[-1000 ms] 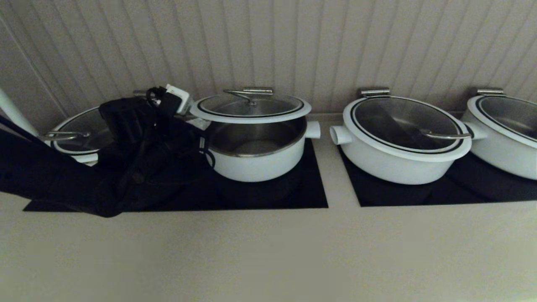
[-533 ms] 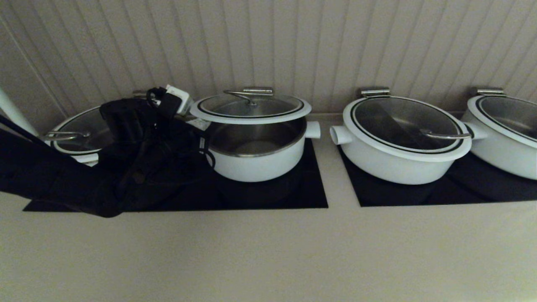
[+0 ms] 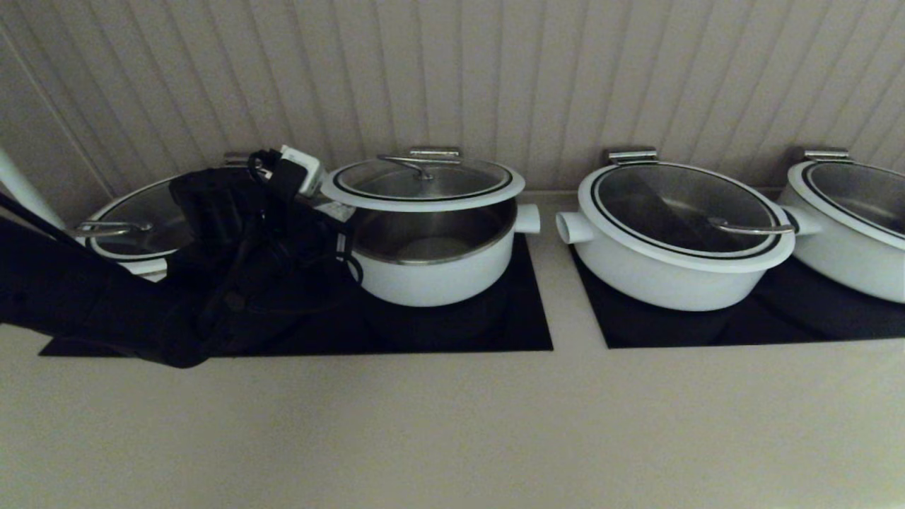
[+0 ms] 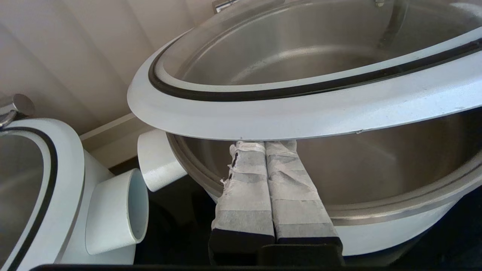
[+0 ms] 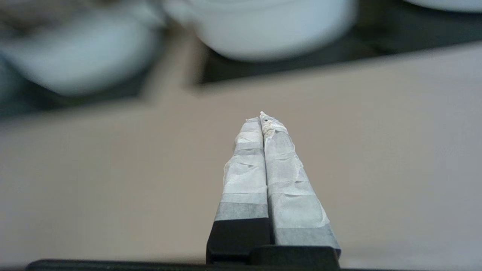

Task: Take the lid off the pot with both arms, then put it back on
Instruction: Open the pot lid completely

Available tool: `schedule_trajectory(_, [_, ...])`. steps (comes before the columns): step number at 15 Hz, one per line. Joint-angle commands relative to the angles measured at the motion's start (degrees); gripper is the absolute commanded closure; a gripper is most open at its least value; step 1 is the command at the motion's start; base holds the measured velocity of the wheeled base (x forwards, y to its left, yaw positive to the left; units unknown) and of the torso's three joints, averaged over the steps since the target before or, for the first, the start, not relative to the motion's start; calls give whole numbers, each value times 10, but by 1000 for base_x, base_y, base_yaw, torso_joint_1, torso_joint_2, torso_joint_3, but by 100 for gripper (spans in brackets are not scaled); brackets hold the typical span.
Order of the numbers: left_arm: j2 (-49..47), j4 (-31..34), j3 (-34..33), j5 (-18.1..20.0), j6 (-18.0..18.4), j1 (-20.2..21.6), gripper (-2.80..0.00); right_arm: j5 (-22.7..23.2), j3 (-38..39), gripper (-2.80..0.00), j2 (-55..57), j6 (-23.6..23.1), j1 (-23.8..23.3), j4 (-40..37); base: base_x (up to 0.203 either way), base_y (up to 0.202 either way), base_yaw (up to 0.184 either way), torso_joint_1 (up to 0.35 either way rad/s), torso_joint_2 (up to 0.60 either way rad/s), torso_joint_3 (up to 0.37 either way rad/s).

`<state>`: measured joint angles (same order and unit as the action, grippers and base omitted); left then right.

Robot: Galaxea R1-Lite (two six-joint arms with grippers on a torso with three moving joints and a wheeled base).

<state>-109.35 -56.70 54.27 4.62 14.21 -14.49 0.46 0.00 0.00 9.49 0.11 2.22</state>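
Note:
The lid (image 3: 424, 182), glass with a white rim and a steel handle, is raised above the small deep white pot (image 3: 431, 276), so the steel inside shows under it. My left gripper (image 3: 336, 206) is at the pot's left side. In the left wrist view it (image 4: 263, 143) is shut, its taped fingertips pressed up against the underside of the lid's white rim (image 4: 301, 116), above the pot's steel edge (image 4: 395, 210). My right gripper (image 5: 261, 118) is shut and empty, low over the beige counter, out of the head view.
Wider white pots with glass lids stand at the left (image 3: 127, 226), right (image 3: 679, 233) and far right (image 3: 848, 212) on black cooktops (image 3: 527, 325). The panelled wall is close behind. The neighbouring pot's stub handle (image 4: 113, 210) is beside my left fingers.
My right gripper has moved down and sideways and turned; the lid stays raised on my left fingertips, and the left wrist and its cable have shifted very slightly.

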Motion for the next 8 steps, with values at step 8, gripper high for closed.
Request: schedule_trajectory(8, [-11, -4, 19, 0, 1, 0, 0, -6, 0, 0, 0, -16, 0, -6, 0, 0, 0, 0, 0, 0])
